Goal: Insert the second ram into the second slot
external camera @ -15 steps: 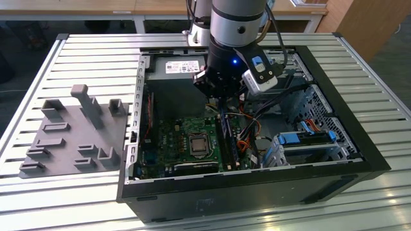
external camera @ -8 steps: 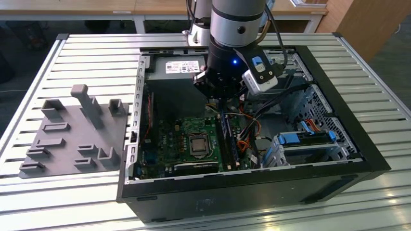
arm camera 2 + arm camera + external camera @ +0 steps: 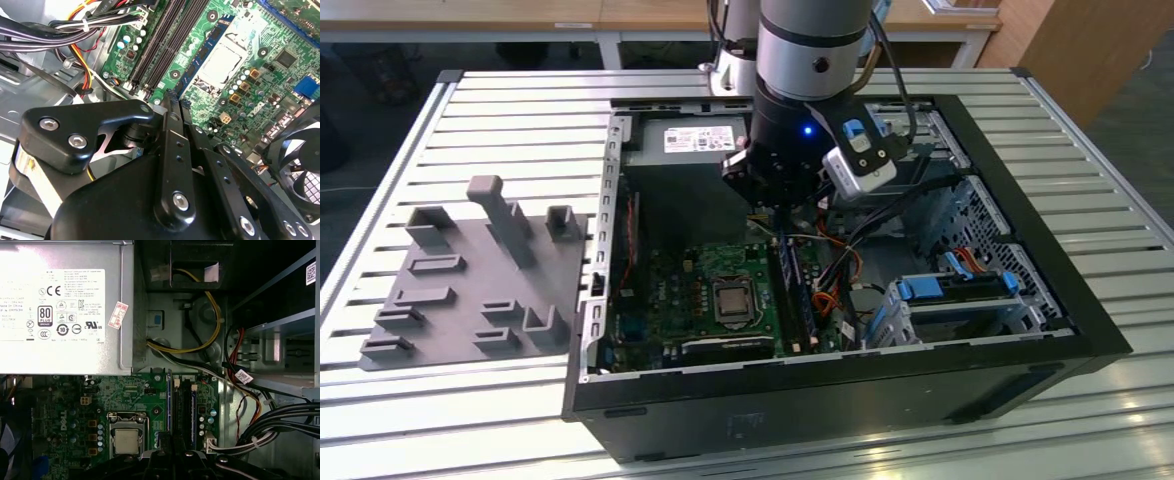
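My gripper hangs inside the open computer case, above the black memory slots beside the processor socket. Its fingers are drawn together, shut on the second ram, a thin blue stick held on edge. In both wrist views the ram runs out from the gripper parallel to the slots, on the side nearest the socket. I cannot tell which one is the second slot, nor how high the stick sits. Another thin blue strip stands in a slot farther from the socket.
The power supply lies past the slots' end. Cable bundles crowd the side away from the socket. A fan sits beyond the socket. Drive bays with blue tabs fill one corner. A grey fixture rests outside the case.
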Motion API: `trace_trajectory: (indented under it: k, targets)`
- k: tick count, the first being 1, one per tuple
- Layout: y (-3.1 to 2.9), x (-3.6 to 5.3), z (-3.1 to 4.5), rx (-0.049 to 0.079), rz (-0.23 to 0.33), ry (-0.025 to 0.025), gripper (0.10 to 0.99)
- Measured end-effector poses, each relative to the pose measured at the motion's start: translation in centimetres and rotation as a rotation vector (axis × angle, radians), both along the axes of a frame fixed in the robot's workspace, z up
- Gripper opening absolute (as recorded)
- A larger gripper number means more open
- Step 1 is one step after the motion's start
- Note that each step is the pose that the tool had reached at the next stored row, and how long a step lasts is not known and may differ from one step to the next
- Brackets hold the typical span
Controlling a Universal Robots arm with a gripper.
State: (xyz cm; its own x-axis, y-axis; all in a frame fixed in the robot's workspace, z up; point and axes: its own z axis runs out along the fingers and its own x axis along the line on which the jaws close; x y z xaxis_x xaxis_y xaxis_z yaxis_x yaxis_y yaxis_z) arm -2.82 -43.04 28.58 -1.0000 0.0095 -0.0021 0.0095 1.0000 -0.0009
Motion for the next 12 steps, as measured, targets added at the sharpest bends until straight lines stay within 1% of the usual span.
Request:
trace_trajectory:
  k: [7, 9, 12]
  targets:
    - [0.00, 0.00, -0.06, 0.000, 0.000, -0.0001, 0.133]
    - [0.00, 0.00, -0.10, -0.003, 0.000, -0.0003, 0.133]
    - [-0.01, 0.00, -0.14, -0.004, 0.000, -0.0001, 0.133]
